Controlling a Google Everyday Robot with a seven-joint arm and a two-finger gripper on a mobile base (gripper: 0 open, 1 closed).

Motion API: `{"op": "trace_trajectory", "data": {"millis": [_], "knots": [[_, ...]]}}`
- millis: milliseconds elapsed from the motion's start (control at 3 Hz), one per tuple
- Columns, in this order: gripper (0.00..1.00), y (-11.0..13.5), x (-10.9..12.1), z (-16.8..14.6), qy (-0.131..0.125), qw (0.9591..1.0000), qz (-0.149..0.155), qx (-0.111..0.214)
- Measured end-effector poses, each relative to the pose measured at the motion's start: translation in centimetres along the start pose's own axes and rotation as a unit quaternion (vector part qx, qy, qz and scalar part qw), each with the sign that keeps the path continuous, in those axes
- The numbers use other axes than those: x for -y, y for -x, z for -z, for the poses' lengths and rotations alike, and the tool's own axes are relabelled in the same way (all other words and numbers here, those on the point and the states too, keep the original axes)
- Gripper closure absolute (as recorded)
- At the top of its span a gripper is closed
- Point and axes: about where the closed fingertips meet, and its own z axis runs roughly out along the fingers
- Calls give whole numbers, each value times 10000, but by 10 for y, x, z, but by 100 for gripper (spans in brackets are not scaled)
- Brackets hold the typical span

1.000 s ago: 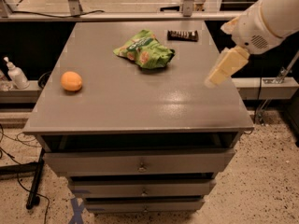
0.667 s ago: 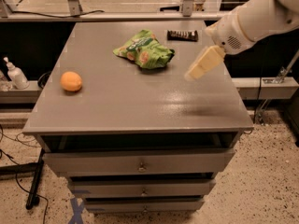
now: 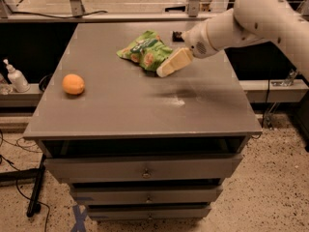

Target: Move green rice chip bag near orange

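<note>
The green rice chip bag (image 3: 144, 50) lies crinkled on the grey cabinet top (image 3: 125, 105), toward the back centre. The orange (image 3: 73, 84) sits on the left side of the top, well apart from the bag. My gripper (image 3: 172, 64) reaches in from the right on a white arm and hangs just at the bag's right edge, above the surface, partly covering that end of the bag.
A small dark bar (image 3: 177, 34) lies at the back, mostly hidden behind the arm. A white pump bottle (image 3: 15, 76) stands on a ledge left of the cabinet. Drawers front the cabinet below the top.
The arm has swung left across the top, from the right edge to the bag's right side. The bag and the orange have not moved.
</note>
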Motion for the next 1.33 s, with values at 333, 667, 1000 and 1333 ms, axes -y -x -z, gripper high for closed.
{"op": "trace_trajectory", "data": {"millis": [333,667,1000,1333], "knots": [[0,19,7,-42,72,9992,128,374],[19,28,9,-75,149,9979,298,553],[41,26,5,-81,165,9976,417,524],[65,22,5,-67,75,9975,551,432]]}}
